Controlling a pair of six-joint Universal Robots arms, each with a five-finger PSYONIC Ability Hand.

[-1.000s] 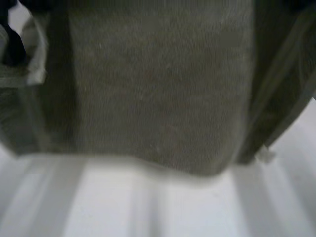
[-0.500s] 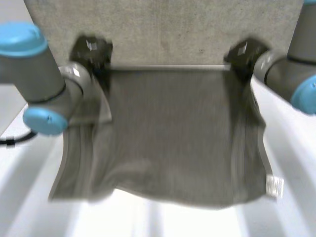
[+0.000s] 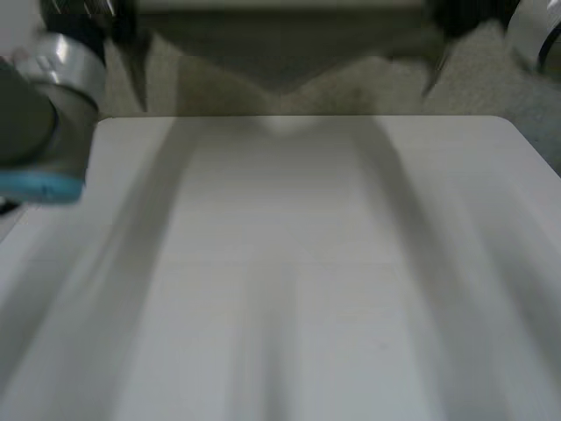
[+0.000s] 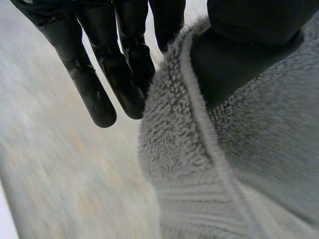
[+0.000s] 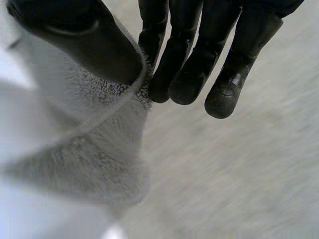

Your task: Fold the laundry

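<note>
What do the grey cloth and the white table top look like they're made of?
The grey fluffy towel looks like terry, probably cotton: it has a looped, fuzzy pile, a flat ribbed band and a corded hem. The white table looks like smooth matte laminate or painted board, with an even surface and no visible grain. I cannot tell which of the two it is.

Head overhead; wrists close on towel (image 4: pixel 234 149)

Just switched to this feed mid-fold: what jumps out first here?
The grey towel dominates both wrist views: the left robot hand pinches its hemmed edge between thumb and fingers, and the right robot hand pinches another edge likewise. In the head view it hangs stretched wide at the far end of the white table.
</note>
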